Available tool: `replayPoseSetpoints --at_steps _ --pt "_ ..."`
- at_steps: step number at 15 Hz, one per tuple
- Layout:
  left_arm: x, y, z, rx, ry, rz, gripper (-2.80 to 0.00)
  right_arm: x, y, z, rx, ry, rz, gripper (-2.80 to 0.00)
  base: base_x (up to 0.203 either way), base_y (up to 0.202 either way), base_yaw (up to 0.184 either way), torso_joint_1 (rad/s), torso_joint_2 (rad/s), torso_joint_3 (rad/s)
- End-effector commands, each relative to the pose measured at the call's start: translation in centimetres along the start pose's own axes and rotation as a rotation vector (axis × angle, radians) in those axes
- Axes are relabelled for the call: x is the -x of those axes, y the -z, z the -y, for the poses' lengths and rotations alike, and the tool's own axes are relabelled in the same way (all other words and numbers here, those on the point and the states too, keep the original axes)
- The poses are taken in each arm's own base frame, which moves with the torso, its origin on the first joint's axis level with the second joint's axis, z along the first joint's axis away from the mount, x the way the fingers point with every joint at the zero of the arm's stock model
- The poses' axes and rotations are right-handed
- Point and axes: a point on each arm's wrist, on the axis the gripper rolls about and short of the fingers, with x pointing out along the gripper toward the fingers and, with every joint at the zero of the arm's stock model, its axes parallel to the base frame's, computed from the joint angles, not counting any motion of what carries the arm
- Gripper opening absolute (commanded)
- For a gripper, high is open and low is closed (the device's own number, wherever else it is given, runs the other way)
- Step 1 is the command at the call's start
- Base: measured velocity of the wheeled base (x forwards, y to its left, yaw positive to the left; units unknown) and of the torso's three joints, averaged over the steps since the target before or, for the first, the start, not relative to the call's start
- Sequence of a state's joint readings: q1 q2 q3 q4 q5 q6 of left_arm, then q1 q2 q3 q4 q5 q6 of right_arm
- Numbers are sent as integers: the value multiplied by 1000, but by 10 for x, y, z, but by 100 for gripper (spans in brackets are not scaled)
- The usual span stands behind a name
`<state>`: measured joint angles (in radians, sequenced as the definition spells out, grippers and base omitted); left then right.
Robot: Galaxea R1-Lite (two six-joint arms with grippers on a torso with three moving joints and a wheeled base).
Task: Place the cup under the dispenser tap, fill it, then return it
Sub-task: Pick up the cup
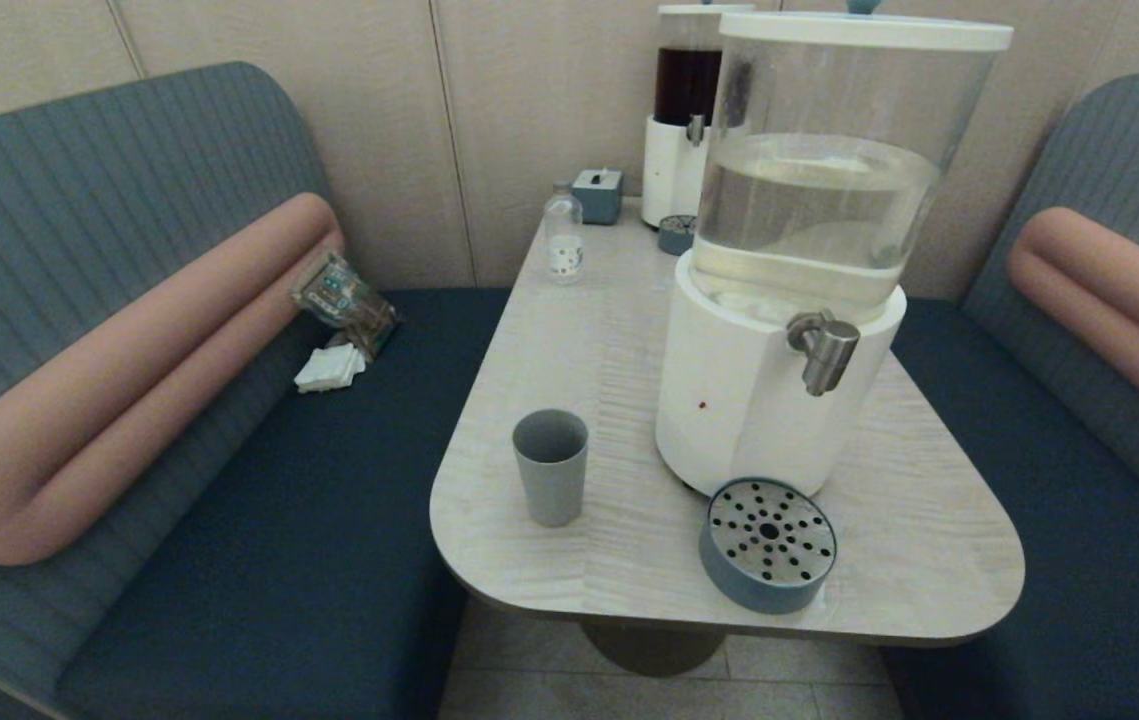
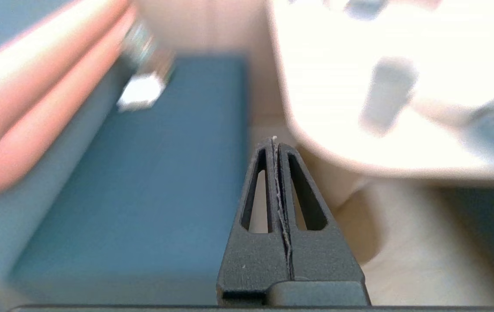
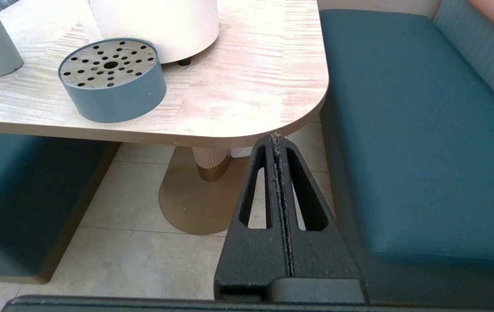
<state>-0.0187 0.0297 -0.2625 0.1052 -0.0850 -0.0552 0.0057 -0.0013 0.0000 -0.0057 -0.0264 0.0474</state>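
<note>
Lower centre of your head view: the cup (image 1: 550,465) stands upright on the table (image 1: 929,560), left of the dispenser (image 1: 779,400) and apart from it. The dispenser tap (image 1: 824,350) sits right of frame centre, with the round drip tray (image 1: 767,545) on the table below it, nothing on its grate. Left gripper (image 2: 275,141) is off the table's near edge, fingers pressed together, holding nothing; the blurry grey shape past it is probably the cup. Right gripper (image 3: 276,138) is below the table corner, fingers likewise closed and empty.
</note>
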Motion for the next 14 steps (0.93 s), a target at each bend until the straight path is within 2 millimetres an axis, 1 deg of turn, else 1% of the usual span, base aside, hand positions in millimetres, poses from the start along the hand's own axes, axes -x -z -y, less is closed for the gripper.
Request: replayPoseSetpoints --at_steps 1,2,3,4,5,6,8,9,10,12,13,14 --pt "-3 -37 2 30 28 8 -280 0 0 0 0 1 -1 -280 0 0 0 0 0 0" --pt "-16 -56 2 61 46 -37 -280 0 0 0 0 1 -2 -280 0 0 0 0 0 0" --pt "-36 -72 2 93 61 -88 -280 0 0 0 0 0 -1 -280 0 0 0 0 0 0" --pt "-60 -84 1 120 82 -143 -280 0 0 0 0 1 -1 -280 0 0 0 0 0 0" --pt "-86 -92 1 146 129 -190 -280 0 0 0 0 0 -2 -280 0 0 0 0 0 0" --pt "-111 -95 2 169 210 -218 -280 0 0 0 0 1 -1 -280 0 0 0 0 0 0" --pt "-161 -92 4 198 445 -218 -280 0 0 0 0 1 -1 -280 0 0 0 0 0 0" --pt "-185 -87 3 186 555 -178 -280 0 0 0 0 -1 -2 -280 0 0 0 0 0 0" --pt "-206 -81 2 159 638 -129 -280 0 0 0 0 1 -1 -280 0 0 0 0 0 0" --pt "-241 -59 -1 92 742 -45 -280 0 0 0 0 1 -1 -280 0 0 0 0 0 0" --pt "-254 -47 -3 63 783 -10 -109 0 0 0 0 0 0 -280 0 0 0 0 0 0" --pt "-265 -33 -5 40 823 12 0 0 0 0 0 0 -1 -280 0 0 0 0 0 0"
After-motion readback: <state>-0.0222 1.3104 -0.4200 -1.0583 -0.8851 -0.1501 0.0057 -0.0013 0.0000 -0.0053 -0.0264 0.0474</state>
